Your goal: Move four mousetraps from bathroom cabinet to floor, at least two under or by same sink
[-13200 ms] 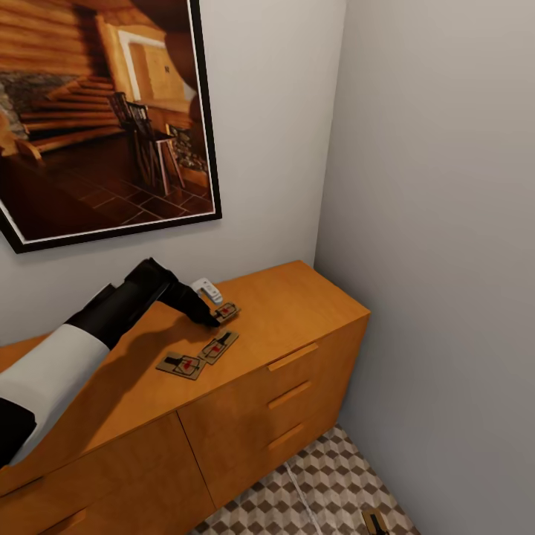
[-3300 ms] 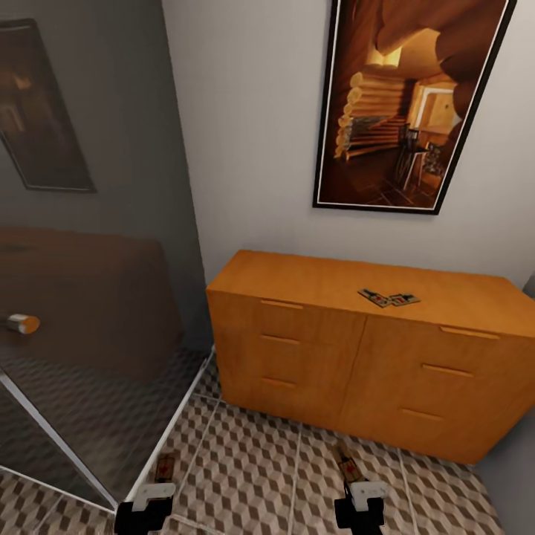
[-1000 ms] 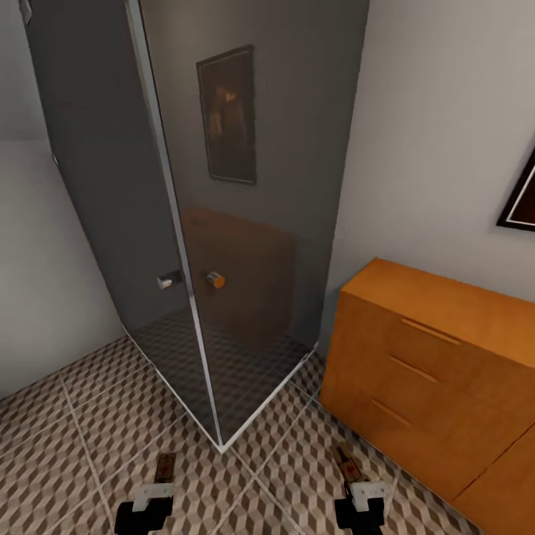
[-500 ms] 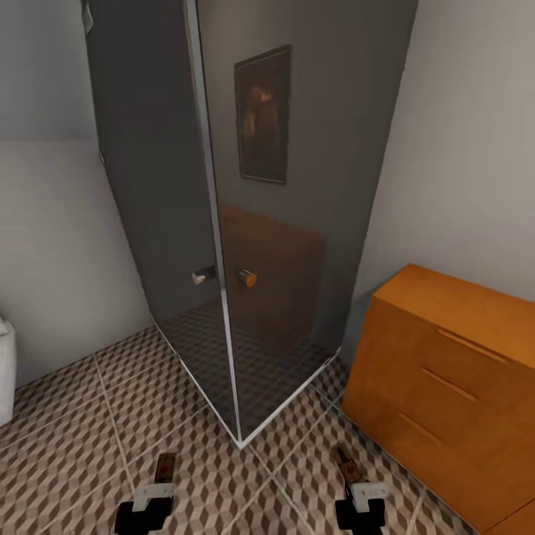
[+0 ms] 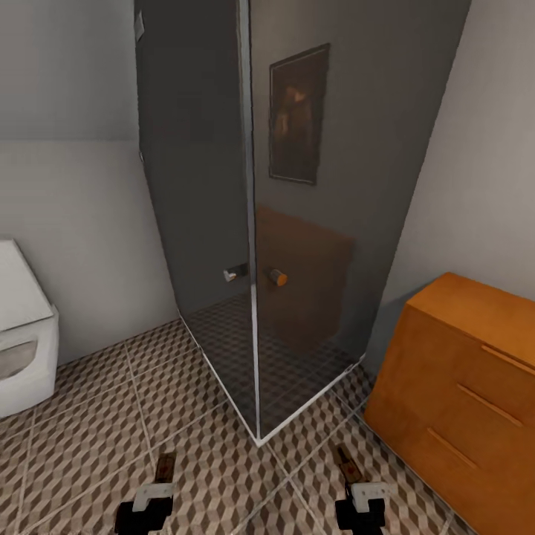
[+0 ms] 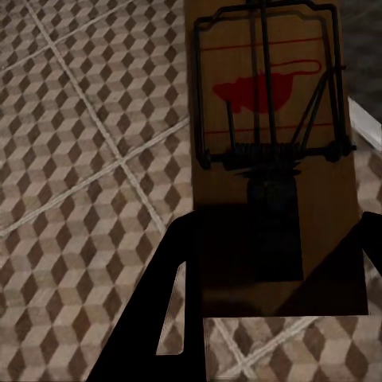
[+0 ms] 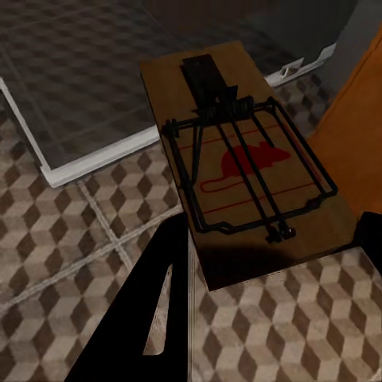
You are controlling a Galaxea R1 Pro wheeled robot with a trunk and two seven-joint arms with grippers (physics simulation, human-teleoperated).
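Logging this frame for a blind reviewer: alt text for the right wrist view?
A wooden mousetrap with black wire and a red mouse print sits gripped in the right claw, above cube-patterned floor tiles. Past it are the shower enclosure's white base rail and an edge of the orange cabinet.

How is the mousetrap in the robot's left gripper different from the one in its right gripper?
In the wrist views, the left mousetrap points its spring toward the left gripper, while the right mousetrap points its spring away from the right gripper. The left one hangs over bare cube-patterned floor tiles; the right one hangs nearer the orange-brown cabinet. Both are flat wooden boards with dark wire and a red mouse picture, each held at one end.
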